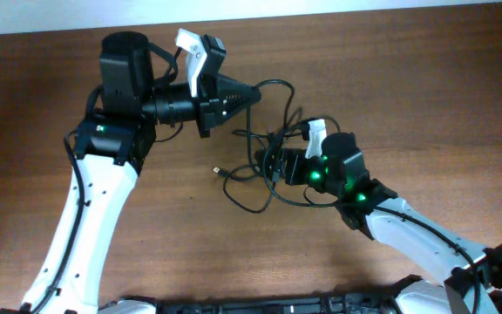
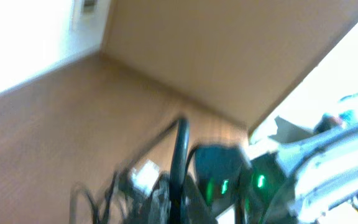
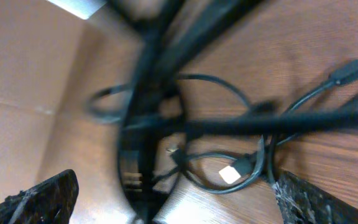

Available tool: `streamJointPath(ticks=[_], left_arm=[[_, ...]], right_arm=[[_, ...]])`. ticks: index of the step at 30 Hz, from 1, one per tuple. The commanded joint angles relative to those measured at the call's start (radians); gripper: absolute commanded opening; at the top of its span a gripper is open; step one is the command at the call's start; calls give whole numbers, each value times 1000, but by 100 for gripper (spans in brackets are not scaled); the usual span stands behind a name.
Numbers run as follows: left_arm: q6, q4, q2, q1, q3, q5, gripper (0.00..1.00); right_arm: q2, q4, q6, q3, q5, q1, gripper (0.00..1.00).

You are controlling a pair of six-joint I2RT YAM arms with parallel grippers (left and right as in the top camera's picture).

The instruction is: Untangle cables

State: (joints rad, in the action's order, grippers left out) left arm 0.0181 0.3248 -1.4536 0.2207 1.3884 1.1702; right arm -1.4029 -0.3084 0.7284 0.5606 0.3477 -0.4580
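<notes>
Separation is in hand. The left gripper (image 1: pixel 253 94) is set at the cables (image 1: pixel 275 137); it is fully closed. The right gripper (image 3: pixel 176 185) is held wide open and empty over them. Next, one must be isolated and pinched.

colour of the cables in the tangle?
The cables are black, against the brown wooden table. The overhead view shows them best; both wrist views are blurred.

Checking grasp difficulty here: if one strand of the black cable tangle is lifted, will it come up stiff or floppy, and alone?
Likely floppy: the black cables lie in loose curved loops on the table. Probably not alone: strands cross each other, so neighbours would drag along. The plug sitting inside a loop might snag.
</notes>
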Motion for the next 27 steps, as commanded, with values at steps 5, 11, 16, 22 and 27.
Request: streamJointPath(ticks=[5, 11, 16, 22, 27], left_arm=[[449, -311, 34, -465, 15, 143, 0], [489, -257, 33, -508, 15, 135, 0], [347, 170, 32, -217, 15, -420, 21], [271, 267, -142, 180, 14, -821, 63], [302, 251, -434, 315, 14, -799, 73]], right_arm=[[-12, 518, 77, 6, -233, 282, 99], [18, 385, -127, 6, 202, 419, 99], [177, 229, -50, 6, 280, 420, 99], [315, 404, -25, 7, 110, 520, 99], [465, 660, -224, 6, 104, 688, 99]])
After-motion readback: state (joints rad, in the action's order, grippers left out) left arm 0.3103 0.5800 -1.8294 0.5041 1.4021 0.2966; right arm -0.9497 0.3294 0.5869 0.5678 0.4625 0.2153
